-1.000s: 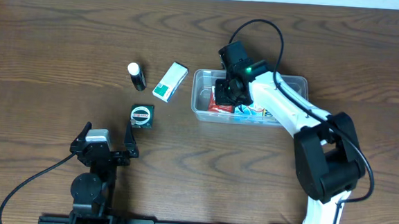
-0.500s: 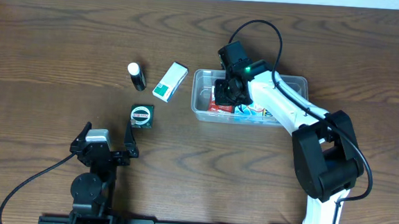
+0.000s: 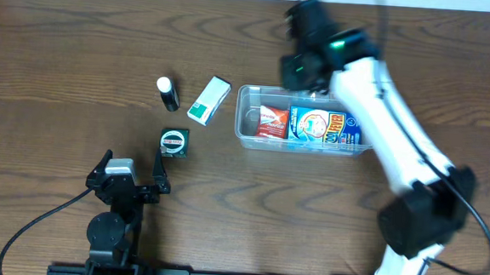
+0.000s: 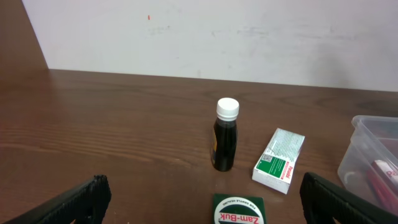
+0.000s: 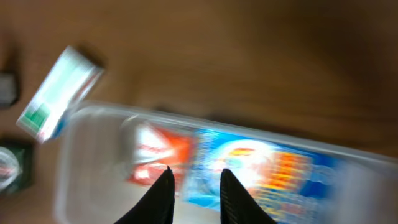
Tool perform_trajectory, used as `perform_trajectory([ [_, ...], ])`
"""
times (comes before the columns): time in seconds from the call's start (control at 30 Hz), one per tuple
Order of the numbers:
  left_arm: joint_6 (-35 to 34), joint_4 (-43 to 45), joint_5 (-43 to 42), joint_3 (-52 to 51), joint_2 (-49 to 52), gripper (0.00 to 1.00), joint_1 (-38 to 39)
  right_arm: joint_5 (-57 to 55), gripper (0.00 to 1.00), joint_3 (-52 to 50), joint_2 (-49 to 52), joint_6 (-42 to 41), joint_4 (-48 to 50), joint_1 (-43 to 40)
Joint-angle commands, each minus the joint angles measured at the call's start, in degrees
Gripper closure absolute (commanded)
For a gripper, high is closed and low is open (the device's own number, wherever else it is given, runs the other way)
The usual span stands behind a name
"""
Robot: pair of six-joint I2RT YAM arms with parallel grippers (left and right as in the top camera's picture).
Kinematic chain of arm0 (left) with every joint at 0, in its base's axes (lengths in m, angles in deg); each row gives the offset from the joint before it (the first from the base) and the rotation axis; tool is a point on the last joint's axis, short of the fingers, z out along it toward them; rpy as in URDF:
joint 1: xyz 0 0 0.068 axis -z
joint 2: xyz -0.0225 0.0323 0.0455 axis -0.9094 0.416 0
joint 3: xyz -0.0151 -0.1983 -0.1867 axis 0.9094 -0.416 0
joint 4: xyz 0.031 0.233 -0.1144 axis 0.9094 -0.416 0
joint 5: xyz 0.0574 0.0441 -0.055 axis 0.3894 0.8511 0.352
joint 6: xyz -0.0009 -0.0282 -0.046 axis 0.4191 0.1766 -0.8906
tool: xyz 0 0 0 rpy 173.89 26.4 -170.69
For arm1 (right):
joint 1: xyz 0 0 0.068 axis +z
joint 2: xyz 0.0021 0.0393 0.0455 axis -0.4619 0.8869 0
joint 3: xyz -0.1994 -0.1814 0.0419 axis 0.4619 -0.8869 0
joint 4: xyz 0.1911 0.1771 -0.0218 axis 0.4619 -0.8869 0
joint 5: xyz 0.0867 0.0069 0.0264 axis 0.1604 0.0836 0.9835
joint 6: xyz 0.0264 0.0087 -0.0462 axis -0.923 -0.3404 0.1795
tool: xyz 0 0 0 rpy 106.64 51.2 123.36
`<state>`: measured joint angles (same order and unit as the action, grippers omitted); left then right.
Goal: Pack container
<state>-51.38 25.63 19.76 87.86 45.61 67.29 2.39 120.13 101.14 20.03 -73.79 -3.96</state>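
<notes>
Overhead, I saw the right gripper [image 3: 298, 71] at upper centre, jaws narrowly parted and empty above the container [image 3: 240, 120], the left gripper [image 3: 133, 158] gaping wide, empty, lower left.

The dark wooden table [image 3: 62, 58] bears a clear container [image 3: 239, 117], a green-and-white carton [image 3: 209, 99], an upright white-capped bottle [image 3: 168, 94] and a Zam-Buk box [image 3: 174, 142].

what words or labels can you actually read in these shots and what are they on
"Zam-Buk": on the lid of the green tin, left wrist view.
Print on the white and green box: too small to read.
Lettering on the blue packet and the red packet in the container: too blurred to read.
The dark bottle: no readable text.
</notes>
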Motion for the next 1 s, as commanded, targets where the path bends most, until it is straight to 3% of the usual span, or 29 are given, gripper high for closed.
perform_trajectory([
  [0.0,0.4,-0.9,0.3,-1.9,-0.3,0.02,-0.3,-11.1,0.76,2.4,-4.9,2.8,-3.7,-7.4],
  [0.1,0.4,-0.9,0.3,-1.9,-0.3,0.02,-0.3,-11.1,0.70,2.4,-7.7,3.9,-7.7,-16.1],
  [0.13,0.4,-0.9,0.3,-1.9,-0.3,0.02,-0.3,-11.1,0.60,2.4,-8.3,4.6,-8.6,-19.0],
  [0.2,0.4,-0.9,0.3,-1.9,-0.3,0.02,-0.3,-11.4,0.08,2.4,-9.0,6.0,-10.5,-25.6],
  [0.23,0.4,-0.9,0.3,-1.9,-0.3,0.02,-0.3,-11.6,0.01,2.4,-9.0,6.2,-11.2,-28.8],
  [0.4,0.4,-0.9,0.3,-1.9,-0.3,0.02,-0.3,-11.5,0.01,2.2,-8.9,6.1,-11.4,-41.3],
  [0.63,0.4,-0.9,0.3,-1.9,-0.3,0.02,-0.3,-8.5,0.01,2.2,-8.9,6.1,-11.4,-52.0],
  [0.97,0.4,-0.9,0.3,-1.9,-0.3,0.02,-0.3,-8.5,0.01,2.2,-8.9,6.1,-11.5,-56.9],
])
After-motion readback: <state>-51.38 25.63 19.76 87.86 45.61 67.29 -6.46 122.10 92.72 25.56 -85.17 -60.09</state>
